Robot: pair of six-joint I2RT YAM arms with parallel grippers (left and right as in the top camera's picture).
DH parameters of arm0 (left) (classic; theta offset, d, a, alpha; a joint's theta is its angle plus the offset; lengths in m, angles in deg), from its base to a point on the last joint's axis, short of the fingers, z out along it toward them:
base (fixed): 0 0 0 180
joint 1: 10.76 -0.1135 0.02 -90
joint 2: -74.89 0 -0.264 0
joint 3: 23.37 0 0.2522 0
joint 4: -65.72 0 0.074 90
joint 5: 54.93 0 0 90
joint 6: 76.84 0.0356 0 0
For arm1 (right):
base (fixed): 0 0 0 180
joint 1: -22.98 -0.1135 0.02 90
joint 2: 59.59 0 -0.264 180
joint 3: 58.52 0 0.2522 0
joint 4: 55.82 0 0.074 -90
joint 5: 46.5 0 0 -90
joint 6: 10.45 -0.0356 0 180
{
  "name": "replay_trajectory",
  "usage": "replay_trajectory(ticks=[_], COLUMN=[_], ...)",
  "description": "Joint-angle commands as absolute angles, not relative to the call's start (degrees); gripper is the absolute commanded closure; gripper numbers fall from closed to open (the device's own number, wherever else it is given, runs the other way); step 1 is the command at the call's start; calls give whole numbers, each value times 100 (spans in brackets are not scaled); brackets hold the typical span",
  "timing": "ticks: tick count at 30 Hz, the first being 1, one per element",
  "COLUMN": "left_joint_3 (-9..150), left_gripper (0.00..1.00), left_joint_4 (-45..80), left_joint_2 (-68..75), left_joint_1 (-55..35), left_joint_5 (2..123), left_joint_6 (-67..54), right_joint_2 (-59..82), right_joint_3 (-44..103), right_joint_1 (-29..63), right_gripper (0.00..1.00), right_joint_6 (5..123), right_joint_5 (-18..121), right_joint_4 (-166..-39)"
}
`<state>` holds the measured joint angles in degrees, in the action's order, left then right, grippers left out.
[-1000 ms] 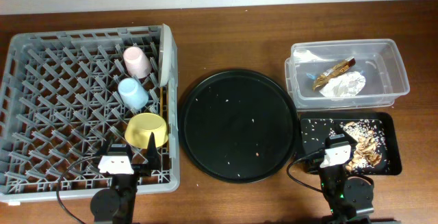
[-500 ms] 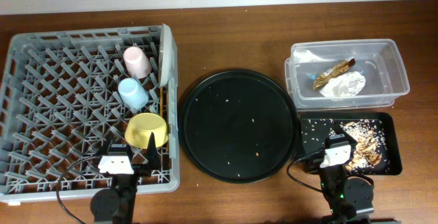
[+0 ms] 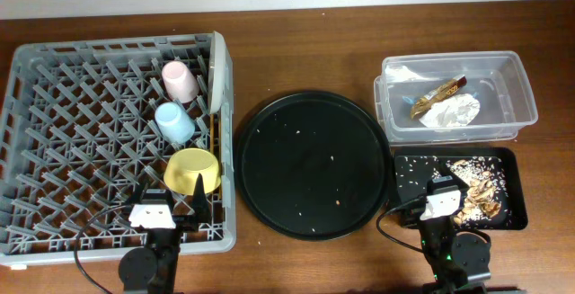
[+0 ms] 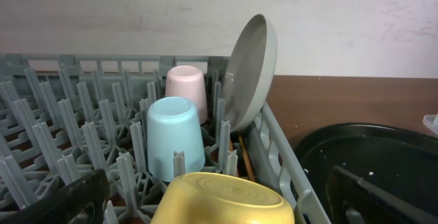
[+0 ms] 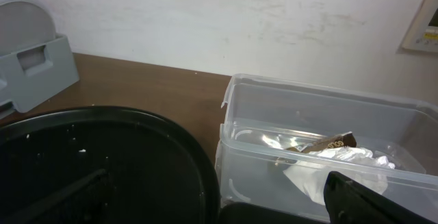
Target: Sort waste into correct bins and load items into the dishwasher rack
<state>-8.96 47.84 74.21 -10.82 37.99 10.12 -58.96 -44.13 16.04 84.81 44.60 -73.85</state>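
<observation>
The grey dishwasher rack (image 3: 108,51) holds a pink cup (image 3: 180,80), a blue cup (image 3: 174,121), a yellow bowl (image 3: 194,170) upside down, and the grey-green plate (image 3: 216,71) on edge by its right wall. In the left wrist view a wooden chopstick (image 4: 245,161) lies below the plate (image 4: 250,70). The clear tub (image 3: 517,78) holds the white napkin (image 3: 454,111) and the snack wrapper (image 3: 438,93). The shallow black tray (image 3: 409,170) holds the food scraps (image 3: 476,193). My left gripper (image 3: 180,206) is open at the rack's front edge, just short of the bowl (image 4: 219,196). My right gripper (image 3: 440,202) is open and empty at the shallow tray's front.
The large round black tray (image 3: 314,164), dotted with crumbs, lies between the rack and the bins; it also shows in the right wrist view (image 5: 102,155). A pale wall runs along the table's far edge.
</observation>
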Motion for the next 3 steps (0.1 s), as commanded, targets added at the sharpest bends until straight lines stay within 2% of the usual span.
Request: replay_trajectory(ticks=[1, 3], left_joint_3=[-909, -907], left_gripper=[1, 1], left_joint_4=[4738, 4738], left_joint_2=[7456, 7456], left_joint_1=[-1056, -1056], left_joint_5=[3759, 3759], left_joint_6=[977, 977], right_joint_2=[-5933, -5933], right_joint_3=[-4444, -4444], right_joint_1=[1631, 1631], right_gripper=[1, 1], right_joint_6=[8529, 8529], right_joint_5=[4432, 4432], right_joint_4=[-7409, -7409])
